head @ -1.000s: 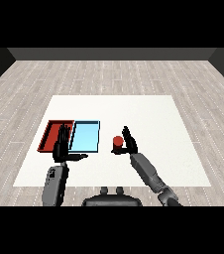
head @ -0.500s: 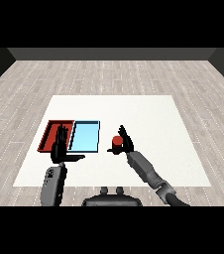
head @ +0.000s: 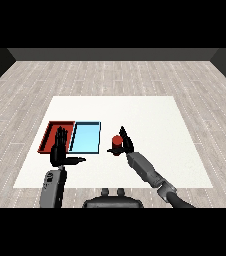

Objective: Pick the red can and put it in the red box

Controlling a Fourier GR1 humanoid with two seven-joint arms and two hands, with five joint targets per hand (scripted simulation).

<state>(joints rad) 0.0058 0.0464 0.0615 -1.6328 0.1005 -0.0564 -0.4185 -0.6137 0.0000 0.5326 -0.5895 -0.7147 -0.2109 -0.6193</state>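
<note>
Red can (head: pixel 116 141) half behind right hand (head: pixel 124 143)

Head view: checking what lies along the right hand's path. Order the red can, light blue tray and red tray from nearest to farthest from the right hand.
1. Red can, at the right hand.
2. Light blue tray, to the left.
3. Red tray, far left.

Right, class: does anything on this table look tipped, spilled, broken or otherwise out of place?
Nothing stands out. The red can stands upright on the white table, right of the light blue tray, with the right hand against it. The red tray and blue tray lie squarely side by side; the left hand hangs open over them.
</note>
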